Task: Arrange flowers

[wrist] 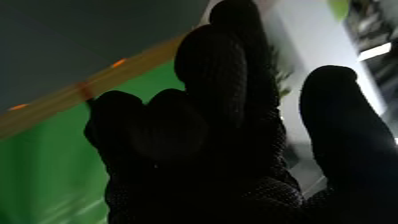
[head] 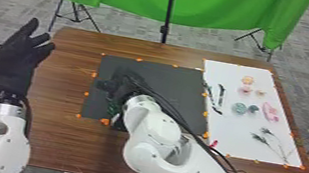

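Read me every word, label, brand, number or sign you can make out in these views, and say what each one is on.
There are no words, labels, brands, numbers or signs that I can read, on the white sheet, the black mat or elsewhere.

1 green cloth (head: 227, 8) hangs beyond the brown wooden table (head: 64, 90).

evenly bright in the head view, pale brightness on the white sheet (head: 229, 76), soft shading along the right arm (head: 157, 128), right hand (head: 117, 87) in deep darkness, dimmer in the right wrist view, right hand (wrist: 222, 155) nearly silhouetted, stark white glare (wrist: 375, 51) beyond
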Motion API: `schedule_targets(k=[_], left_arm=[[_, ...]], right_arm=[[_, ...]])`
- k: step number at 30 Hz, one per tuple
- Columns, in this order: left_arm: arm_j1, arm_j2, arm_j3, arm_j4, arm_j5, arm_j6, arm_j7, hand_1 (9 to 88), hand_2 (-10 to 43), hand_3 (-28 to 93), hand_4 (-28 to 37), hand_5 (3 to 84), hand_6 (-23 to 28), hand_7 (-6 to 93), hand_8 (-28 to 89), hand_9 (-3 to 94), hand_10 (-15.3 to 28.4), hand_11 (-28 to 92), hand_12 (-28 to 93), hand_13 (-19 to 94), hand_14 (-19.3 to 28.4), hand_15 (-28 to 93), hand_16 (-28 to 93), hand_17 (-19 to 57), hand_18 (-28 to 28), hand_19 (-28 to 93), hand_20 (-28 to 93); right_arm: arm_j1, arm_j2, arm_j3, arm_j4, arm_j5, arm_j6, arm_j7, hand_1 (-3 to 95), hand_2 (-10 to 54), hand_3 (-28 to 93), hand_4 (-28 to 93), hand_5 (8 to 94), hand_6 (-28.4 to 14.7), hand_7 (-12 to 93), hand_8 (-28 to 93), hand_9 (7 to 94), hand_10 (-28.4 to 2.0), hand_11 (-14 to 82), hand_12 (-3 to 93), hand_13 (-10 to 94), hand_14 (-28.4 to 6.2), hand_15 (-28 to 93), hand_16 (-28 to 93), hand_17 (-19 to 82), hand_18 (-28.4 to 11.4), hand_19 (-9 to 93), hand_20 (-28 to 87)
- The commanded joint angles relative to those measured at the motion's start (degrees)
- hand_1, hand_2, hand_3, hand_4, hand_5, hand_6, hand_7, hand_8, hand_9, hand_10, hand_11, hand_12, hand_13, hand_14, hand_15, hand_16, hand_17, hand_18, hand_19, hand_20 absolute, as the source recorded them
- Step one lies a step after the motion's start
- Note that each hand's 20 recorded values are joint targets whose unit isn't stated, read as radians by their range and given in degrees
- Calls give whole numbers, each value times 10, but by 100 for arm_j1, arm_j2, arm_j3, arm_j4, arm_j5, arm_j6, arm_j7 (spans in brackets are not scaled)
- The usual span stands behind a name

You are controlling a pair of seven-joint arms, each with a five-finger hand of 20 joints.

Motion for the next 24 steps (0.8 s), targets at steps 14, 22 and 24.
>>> schedule_targets(k=[14, 22, 24], left_arm=[[889, -51, -351, -15, -1076, -184, 904, 150, 87, 805, -283, 343, 65, 68, -81, 318, 182, 223, 100, 190, 257, 530, -104, -105, 268, 506, 23], [685, -109, -277, 29, -806, -254, 626, 162, 83, 806, -283, 342, 64, 67, -80, 318, 181, 223, 102, 192, 256, 526, -102, -105, 267, 504, 27], [641, -109, -256, 29, -804, -224, 600, 163, 82, 807, -283, 342, 64, 67, -80, 318, 181, 223, 103, 191, 256, 527, -100, -105, 267, 504, 28]], right_arm=[[-452, 786, 650, -276, 526, -1346, 173, 192, 125, 708, -211, 657, -55, 112, -114, 787, -187, 503, 231, 734, -153, 781, 223, 456, -263, 932, 373], [-288, 471, 235, 76, 219, -1703, -28, 187, 129, 718, -208, 623, -47, 105, -113, 776, -189, 525, 235, 731, -153, 790, 221, 453, -262, 932, 386], [-261, 371, 151, 174, 141, -1835, -97, 186, 129, 720, -208, 625, -44, 106, -112, 775, -189, 528, 236, 731, -154, 792, 221, 454, -262, 932, 388]])
